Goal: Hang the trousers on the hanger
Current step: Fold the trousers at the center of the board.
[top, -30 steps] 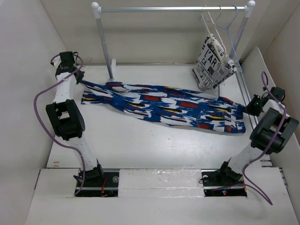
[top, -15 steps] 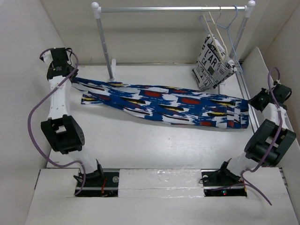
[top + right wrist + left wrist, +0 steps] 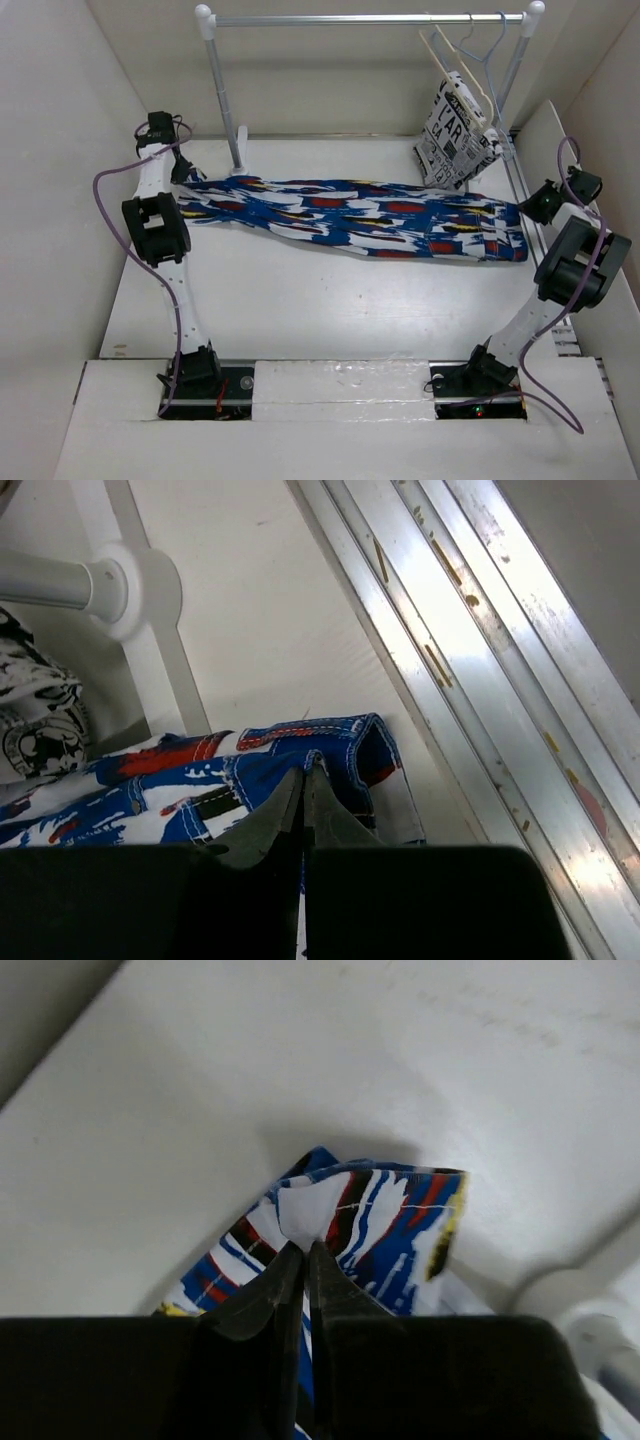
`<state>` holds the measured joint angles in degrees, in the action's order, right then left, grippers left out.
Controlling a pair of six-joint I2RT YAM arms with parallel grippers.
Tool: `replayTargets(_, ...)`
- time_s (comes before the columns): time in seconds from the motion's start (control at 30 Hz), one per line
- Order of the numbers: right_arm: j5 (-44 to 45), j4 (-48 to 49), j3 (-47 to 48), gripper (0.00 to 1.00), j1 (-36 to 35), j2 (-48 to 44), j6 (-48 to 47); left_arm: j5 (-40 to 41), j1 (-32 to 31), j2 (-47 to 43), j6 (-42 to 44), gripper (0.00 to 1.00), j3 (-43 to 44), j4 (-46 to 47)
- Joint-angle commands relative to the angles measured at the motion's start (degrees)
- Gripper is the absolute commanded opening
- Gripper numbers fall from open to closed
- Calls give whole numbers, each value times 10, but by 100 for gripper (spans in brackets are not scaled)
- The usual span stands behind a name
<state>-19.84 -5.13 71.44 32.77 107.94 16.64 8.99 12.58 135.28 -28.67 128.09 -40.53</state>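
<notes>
Two grips: your left gripper [image 3: 305, 1250], right gripper [image 3: 303, 775] clamp closed on opposite ends of trousers [image 3: 360, 222].
Trousers: stretched along table [image 3: 300, 300], likely for smoothing.
Hanger [image 3: 445, 62]: on rail [image 3: 350, 19], far right, untouched.

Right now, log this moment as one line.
left fingers: shut on trousers left end | right fingers: shut on right end | trousers: spread across table | hanger: on rail

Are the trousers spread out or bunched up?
Spread out: the trousers stretch lengthwise across the table, left tool and right tool each pinching one end.
</notes>
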Motion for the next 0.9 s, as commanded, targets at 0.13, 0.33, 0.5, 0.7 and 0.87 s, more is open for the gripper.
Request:
replayTargets(0.13,13,26,44,70,-23,-23,-19,1,5,-31,28,70,6,-16)
replayTargets(0.33,38,4,3,87,-51,-128,-23,45,5,-129,16,95,-66,7)
replayTargets(0.5,54,24,-100,84,-70,-228,-12,-33,38,-191,-9,84,-237,104)
replayTargets(0.7,24,43,-193,82,-137,-321,-22,-108,27,-171,1,85,-260,152)
replayTargets(0.87,7,1,-231,81,-212,-362,-58,-145,27,-144,-25,79,-239,187)
